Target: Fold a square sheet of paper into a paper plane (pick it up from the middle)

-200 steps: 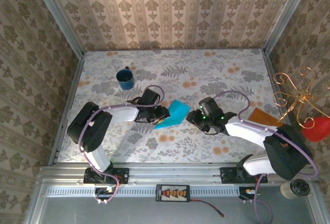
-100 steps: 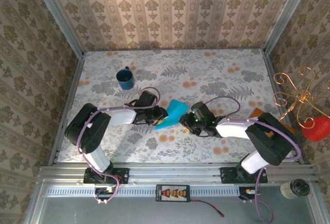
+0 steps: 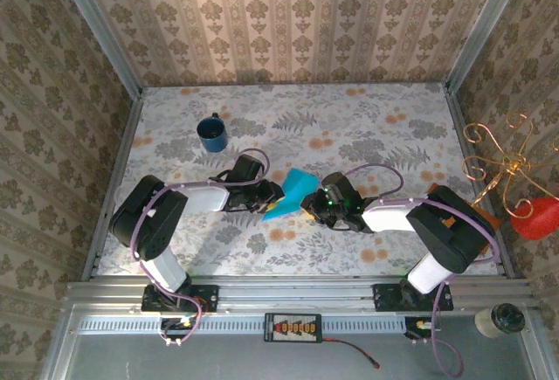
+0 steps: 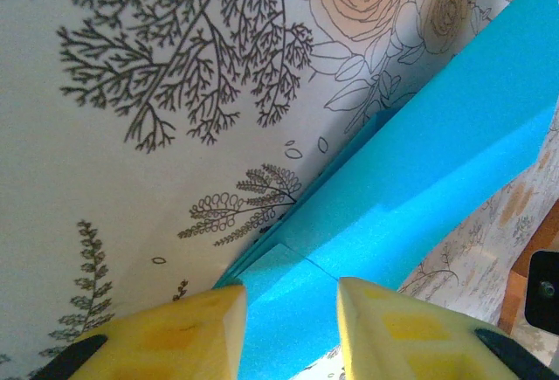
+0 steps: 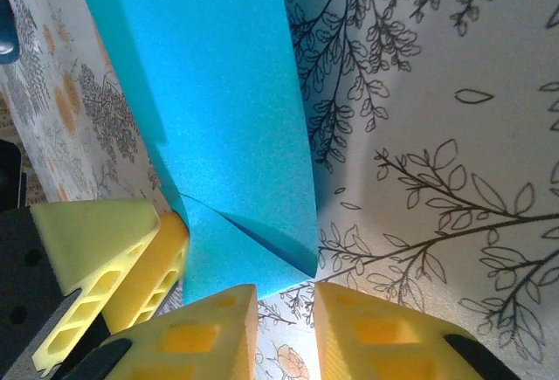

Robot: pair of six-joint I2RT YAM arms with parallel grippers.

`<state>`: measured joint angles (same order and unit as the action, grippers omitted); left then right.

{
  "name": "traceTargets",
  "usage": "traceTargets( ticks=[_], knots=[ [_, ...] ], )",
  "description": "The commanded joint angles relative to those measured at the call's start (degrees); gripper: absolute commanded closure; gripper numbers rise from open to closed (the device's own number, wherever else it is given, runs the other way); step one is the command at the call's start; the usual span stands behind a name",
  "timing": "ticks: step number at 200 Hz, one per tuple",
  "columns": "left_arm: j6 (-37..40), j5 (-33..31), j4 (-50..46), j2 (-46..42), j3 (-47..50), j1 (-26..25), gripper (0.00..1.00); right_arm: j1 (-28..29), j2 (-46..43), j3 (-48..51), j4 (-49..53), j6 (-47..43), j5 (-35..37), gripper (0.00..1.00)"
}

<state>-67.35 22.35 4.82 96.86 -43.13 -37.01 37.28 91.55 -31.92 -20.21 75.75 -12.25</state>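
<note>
Here the left gripper [image 4: 291, 310] is partly open over the folded turquoise paper [image 4: 419, 179]; right gripper [image 5: 284, 314] state unclear.

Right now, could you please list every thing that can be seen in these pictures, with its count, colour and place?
paper: one, bright turquoise blue, folded, at the middle of the table between the two hands.
mug: one, dark blue, far left part of the table.
board: one, orange-brown, flat, at the right edge, mostly hidden by the right arm.
table: one, pale cloth with flowers and ferns.
wire stand: one, gold, outside the right wall.
red thing: one, hanging near that stand.
left hand: one, yellow fingers on either side of the paper's near corner.
right hand: one, yellow fingers at the paper's corner.
</note>
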Motion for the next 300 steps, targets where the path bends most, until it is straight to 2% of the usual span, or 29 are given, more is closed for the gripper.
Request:
traceTargets(
  ticks=[1,63,117,190,270,300],
  knots=[
    [-0.8,-2.4,-4.1,2.6,2.3,0.4,0.66,0.3,1.5,0.0,-1.5,1.1,-0.5,0.75],
    [-0.9,-2.4,-4.1,2.5,2.3,0.5,0.65,0.3,1.9,0.7,-2.3,2.0,-0.5,0.75],
    [-4.0,-1.5,-0.4,2.3,4.1,1.1,0.65,0.3,5.0,2.6,-11.2,6.1,-2.5,0.75],
    [-5.3,-0.7,1.5,1.9,5.2,1.6,0.64,0.3,4.0,3.8,-14.0,5.9,-1.0,0.76],
    [-4.0,-0.4,1.2,0.3,4.7,1.6,0.62,0.3,2.8,4.0,-14.1,4.6,0.6,0.87],
    [2.4,-3.8,-3.6,-4.5,2.3,1.5,0.58,0.3,1.0,3.3,-11.6,3.4,1.3,0.91]
  ],
)
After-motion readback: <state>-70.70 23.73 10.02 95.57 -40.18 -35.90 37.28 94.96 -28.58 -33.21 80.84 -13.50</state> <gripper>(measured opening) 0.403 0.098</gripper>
